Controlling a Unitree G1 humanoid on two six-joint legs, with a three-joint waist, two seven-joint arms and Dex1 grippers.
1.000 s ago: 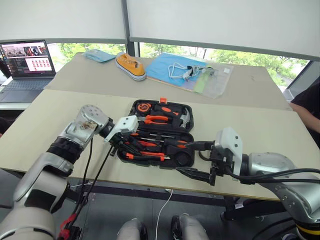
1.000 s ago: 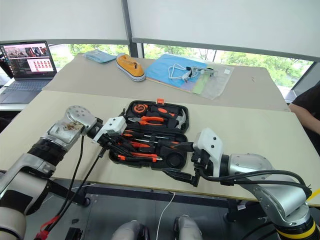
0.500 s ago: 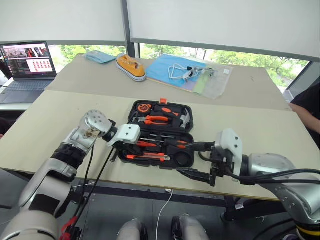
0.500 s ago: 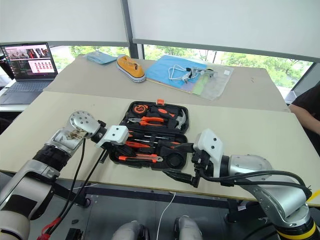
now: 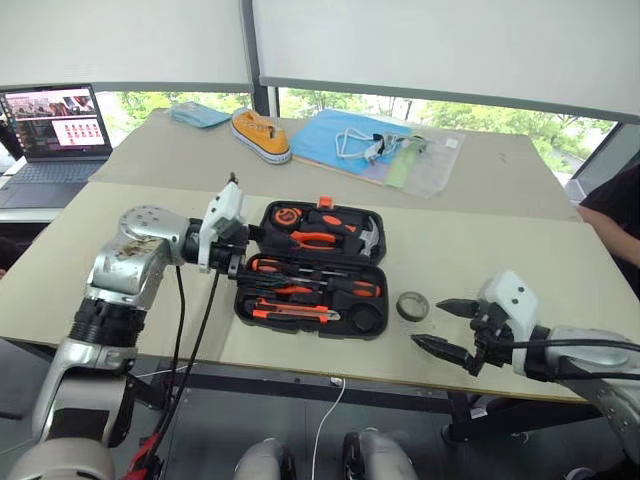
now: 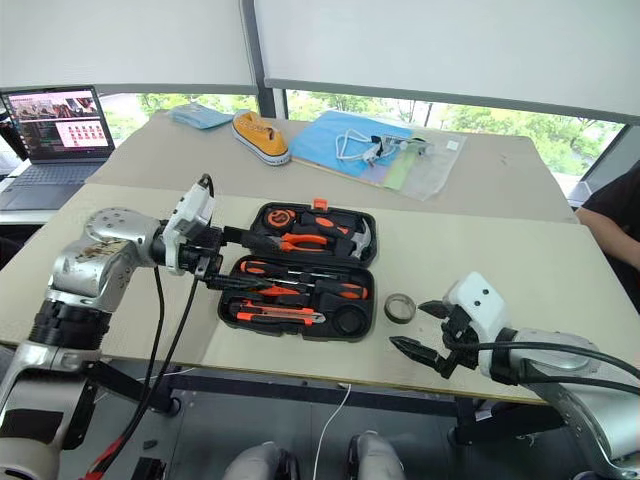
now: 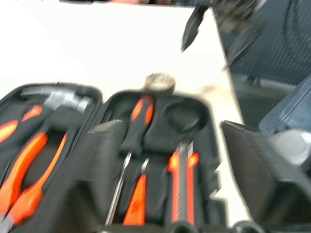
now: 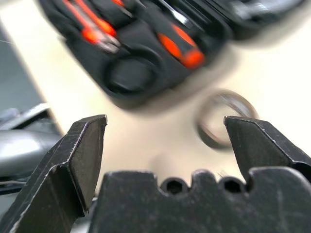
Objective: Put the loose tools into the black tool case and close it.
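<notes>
Left eye view gives the widest look: the table (image 5: pixel 480 250) carries the black tool case (image 5: pixel 312 268), lying open flat near the front edge, its far half holding pliers, hammer and tape measure, its near half the screwdrivers (image 5: pixel 300 290) and the utility knife (image 5: pixel 290 312), all seated in their recesses. A round recess at the near right corner of the case looks vacant. Just to the right of the case, apart from it, the small tape roll (image 5: pixel 411 305) lies flat on the bare tabletop.

Left gripper (image 5: pixel 240 262) hangs at the left edge of the case with its fingers spread and nothing between them. Right gripper (image 5: pixel 440 325) sits low near the front edge, to the right of the roll, its two black fingers wide apart and empty; the right wrist view shows the roll (image 8: pixel 226 119) just ahead of them.

By my reading, the roll is the last loose piece. The next move calls for the right gripper to straddle the ring's wall, pinch it, and drop it into the round recess; then the lid can be folded shut.
</notes>
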